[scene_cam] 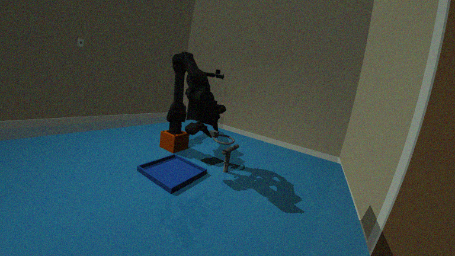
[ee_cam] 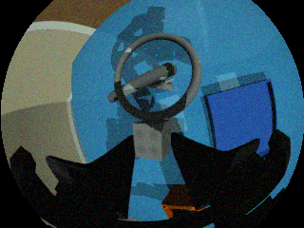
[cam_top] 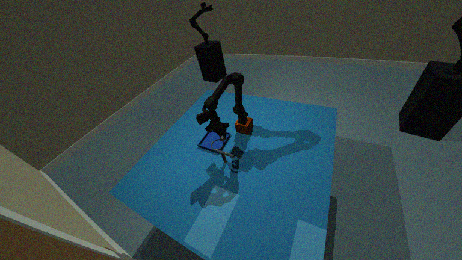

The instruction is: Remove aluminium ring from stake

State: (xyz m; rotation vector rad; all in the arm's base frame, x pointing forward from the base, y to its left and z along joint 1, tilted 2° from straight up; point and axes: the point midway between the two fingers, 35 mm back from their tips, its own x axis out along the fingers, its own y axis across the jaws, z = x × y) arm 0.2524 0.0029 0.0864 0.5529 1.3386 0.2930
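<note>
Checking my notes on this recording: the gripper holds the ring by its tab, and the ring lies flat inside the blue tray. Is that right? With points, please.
Not quite: the exterior view shows the ring [cam_top: 212, 141] [scene_cam: 224, 143] [ee_cam: 197, 71] held up in the air, outside the blue tray [cam_top: 208, 149] [scene_cam: 171, 172] [ee_cam: 242, 116]. The gripper [cam_top: 222, 137] [scene_cam: 213, 133] [ee_cam: 152, 139] does hold it by its tab.

Top and exterior views: room-wide, downward-angled.

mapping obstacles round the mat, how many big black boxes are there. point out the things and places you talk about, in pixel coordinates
2, both seen from the top: one black box [cam_top: 210, 61] near the room's back corner, another black box [cam_top: 429, 103] at the right edge. More could stand out of view.
</note>
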